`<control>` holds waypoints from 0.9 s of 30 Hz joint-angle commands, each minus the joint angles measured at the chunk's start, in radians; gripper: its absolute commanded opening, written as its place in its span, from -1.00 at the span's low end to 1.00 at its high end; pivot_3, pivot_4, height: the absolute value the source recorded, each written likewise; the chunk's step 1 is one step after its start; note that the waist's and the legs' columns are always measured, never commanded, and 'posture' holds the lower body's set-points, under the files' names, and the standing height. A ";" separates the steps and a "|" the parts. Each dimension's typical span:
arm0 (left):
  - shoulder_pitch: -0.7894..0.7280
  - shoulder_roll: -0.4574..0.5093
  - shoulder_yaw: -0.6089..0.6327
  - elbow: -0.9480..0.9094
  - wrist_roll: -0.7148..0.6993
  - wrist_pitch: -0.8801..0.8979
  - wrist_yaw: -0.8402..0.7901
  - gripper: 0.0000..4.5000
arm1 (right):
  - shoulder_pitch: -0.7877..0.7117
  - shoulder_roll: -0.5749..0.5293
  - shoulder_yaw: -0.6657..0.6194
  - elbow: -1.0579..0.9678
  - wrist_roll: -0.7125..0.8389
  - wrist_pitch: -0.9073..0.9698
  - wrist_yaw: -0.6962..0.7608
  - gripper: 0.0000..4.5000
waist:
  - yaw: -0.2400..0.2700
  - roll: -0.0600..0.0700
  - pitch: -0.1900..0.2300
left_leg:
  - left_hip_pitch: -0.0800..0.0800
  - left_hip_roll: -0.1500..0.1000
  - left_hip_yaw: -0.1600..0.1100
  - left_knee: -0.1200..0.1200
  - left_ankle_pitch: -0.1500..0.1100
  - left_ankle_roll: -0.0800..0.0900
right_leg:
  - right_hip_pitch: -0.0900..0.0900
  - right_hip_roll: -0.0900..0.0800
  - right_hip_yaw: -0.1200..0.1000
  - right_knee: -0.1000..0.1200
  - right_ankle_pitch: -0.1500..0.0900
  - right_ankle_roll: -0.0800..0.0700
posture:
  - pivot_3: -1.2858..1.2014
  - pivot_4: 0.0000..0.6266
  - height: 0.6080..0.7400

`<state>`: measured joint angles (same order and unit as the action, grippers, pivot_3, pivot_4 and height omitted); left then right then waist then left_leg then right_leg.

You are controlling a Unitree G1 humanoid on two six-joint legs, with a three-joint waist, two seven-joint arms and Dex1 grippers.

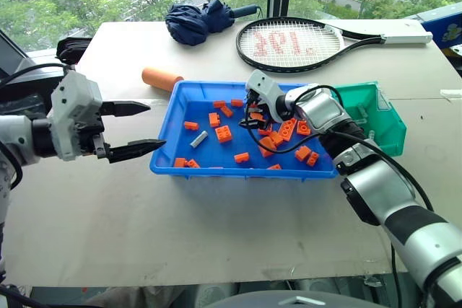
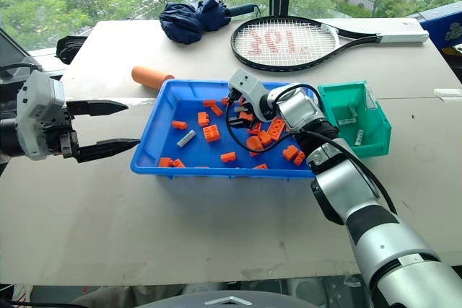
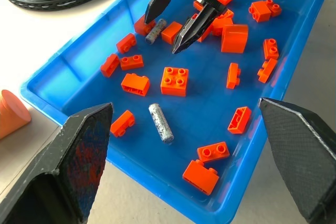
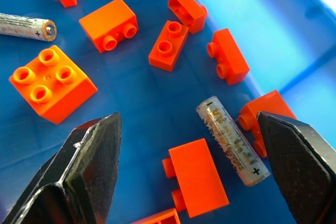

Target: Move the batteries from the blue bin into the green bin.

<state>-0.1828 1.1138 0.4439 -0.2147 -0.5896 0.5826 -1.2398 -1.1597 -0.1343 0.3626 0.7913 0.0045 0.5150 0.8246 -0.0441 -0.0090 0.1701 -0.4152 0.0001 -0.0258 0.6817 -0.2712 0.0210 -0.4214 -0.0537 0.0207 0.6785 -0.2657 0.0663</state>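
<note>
The blue bin (image 1: pixel 238 173) sits mid-table, scattered with orange toy bricks (image 1: pixel 223 133). One grey battery (image 1: pixel 199 138) lies in its left half, and the left wrist view shows this battery (image 3: pixel 160 123) too. A second battery (image 4: pixel 232 140) lies toward the bin's far side, between the spread fingers of my right gripper (image 3: pixel 167 25), which hangs open just above it. My left gripper (image 1: pixel 154 126) is open and empty over the table, left of the blue bin. Right of the blue bin stands the green bin (image 1: pixel 382 117), with two batteries (image 2: pixel 347 121) inside.
A big orange cylinder (image 1: pixel 162 78) lies just behind the blue bin's left corner. Farther back are a tennis racket (image 1: pixel 296 42) and a folded navy umbrella (image 1: pixel 198 19). A cable loops from my right wrist over the bricks.
</note>
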 commanded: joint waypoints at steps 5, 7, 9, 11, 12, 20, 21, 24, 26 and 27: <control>-0.036 0.025 -0.001 0.019 0.003 -0.028 -0.005 1.00 | 0.029 -0.023 0.021 -0.115 -0.014 0.070 0.110 0.83 | 0.000 0.000 0.000 | 0.000 0.000 0.000 0.000 0.000 0.000 | 0.000 0.000 0.000 0.000 0.000 0.000 | 0.03 -0.52 1.00; -0.039 0.025 -0.007 0.023 0.004 -0.033 -0.005 1.00 | 0.037 -0.026 0.023 -0.134 -0.018 0.083 0.121 0.83 | 0.000 0.000 0.000 | 0.000 0.000 0.000 0.000 0.000 0.000 | 0.000 0.000 0.000 0.000 0.000 0.000 | 0.03 -0.52 1.00; -0.046 0.024 -0.015 0.031 0.007 -0.039 -0.006 1.00 | 0.036 -0.025 0.019 -0.131 -0.031 0.076 0.107 0.83 | 0.000 0.000 0.000 | 0.000 0.000 0.000 0.000 0.000 0.000 | 0.000 0.000 0.000 0.000 0.000 0.000 | 0.03 -0.52 1.00; -0.052 0.024 -0.020 0.037 0.010 -0.044 -0.009 1.00 | 0.032 -0.023 0.013 -0.122 -0.039 0.069 0.099 0.83 | 0.000 0.000 0.000 | 0.000 0.000 0.000 0.000 0.000 0.000 | 0.000 0.000 0.000 0.000 0.000 0.000 | 0.03 -0.52 1.00; -0.054 0.024 -0.022 0.039 0.011 -0.046 -0.010 1.00 | 0.030 -0.022 0.011 -0.118 -0.042 0.067 0.099 0.83 | 0.000 0.000 0.000 | 0.000 0.000 0.000 0.000 0.000 0.000 | 0.000 0.000 0.000 0.000 0.000 0.000 | 0.03 -0.52 1.00; -0.058 0.020 -0.026 0.040 0.014 -0.052 -0.011 1.00 | 0.025 -0.009 0.007 -0.087 -0.051 0.055 0.100 0.83 | 0.000 0.000 0.000 | 0.000 0.000 0.000 0.000 0.000 0.000 | 0.000 0.000 0.000 0.000 0.000 0.000 | 0.03 -0.52 1.00; -0.058 0.021 -0.026 0.040 0.013 -0.052 -0.011 1.00 | 0.025 -0.007 0.006 -0.091 -0.052 0.057 0.101 0.83 | 0.000 0.000 0.000 | 0.000 0.000 0.000 0.000 0.000 0.000 | 0.000 0.000 0.000 0.000 0.000 0.000 | 0.03 -0.52 1.00; -0.056 0.022 -0.026 0.040 0.014 -0.054 -0.009 1.00 | 0.032 -0.009 0.010 -0.106 -0.056 0.061 0.111 0.83 | 0.000 0.000 0.000 | 0.000 0.000 0.000 0.000 0.000 0.000 | 0.000 0.000 0.000 0.000 0.000 0.000 | 0.03 -0.52 1.00; -0.056 0.022 -0.027 0.042 0.015 -0.055 -0.009 1.00 | 0.038 -0.016 0.019 -0.118 -0.064 0.063 0.121 0.48 | 0.000 0.000 0.000 | 0.000 0.000 0.000 0.000 0.000 0.000 | 0.000 0.000 0.000 0.000 0.000 0.000 | 0.03 -0.52 1.00; -0.056 0.022 -0.028 0.041 0.014 -0.055 -0.009 1.00 | 0.041 -0.021 0.022 -0.126 -0.066 0.065 0.129 0.23 | 0.000 0.000 0.000 | 0.000 0.000 0.000 0.000 0.000 0.000 | 0.000 0.000 0.000 0.000 0.000 0.000 | 0.03 -0.52 1.00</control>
<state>-0.2295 1.1167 0.3936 -0.1656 -0.5719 0.5398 -1.2467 -1.1092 -0.1494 0.3819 0.7072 -0.0588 0.5821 0.9370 -0.0440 -0.0090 0.1701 -0.4153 0.0001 -0.0256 0.6816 -0.2712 0.0211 -0.4217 -0.0537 0.0208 0.6785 -0.2657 0.0663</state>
